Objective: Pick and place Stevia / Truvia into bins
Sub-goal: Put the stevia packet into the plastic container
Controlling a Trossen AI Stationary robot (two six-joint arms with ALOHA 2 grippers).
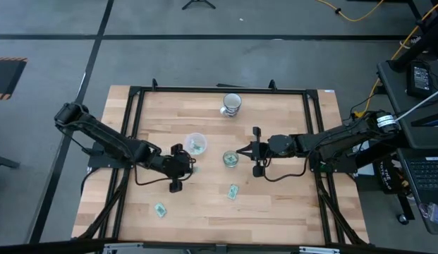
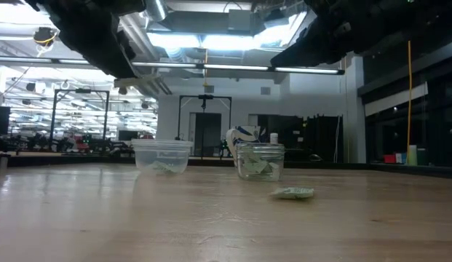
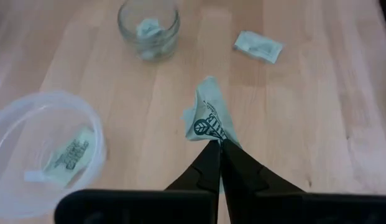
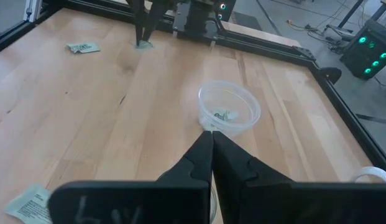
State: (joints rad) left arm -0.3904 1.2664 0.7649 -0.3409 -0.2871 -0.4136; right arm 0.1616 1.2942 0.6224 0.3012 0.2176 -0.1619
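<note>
My left gripper (image 3: 219,144) is shut on a green-and-white Stevia packet (image 3: 208,118), beside the wide translucent cup (image 3: 46,146), (image 1: 195,144), which holds one packet (image 3: 68,155). My right gripper (image 4: 211,132) is shut and empty, over the narrow clear glass cup (image 1: 230,159), (image 2: 260,161), which holds packets. Loose packets lie flat on the table: one (image 1: 233,191), (image 2: 292,193) near the glass cup, and one (image 1: 160,209) toward the near left. My left gripper pinches the packet by one end (image 3: 212,138) between its two fingertips, coming from above at a slant. The packet sticks out past the fingertips, crumpled. Its free end (image 3: 208,84) does not touch the table.
A white mug stands at the far middle of the table. A black frame (image 1: 134,113) runs along the table's left, far and right sides. Apart from the loose packets, bare wood lies between the cups and the near edge.
</note>
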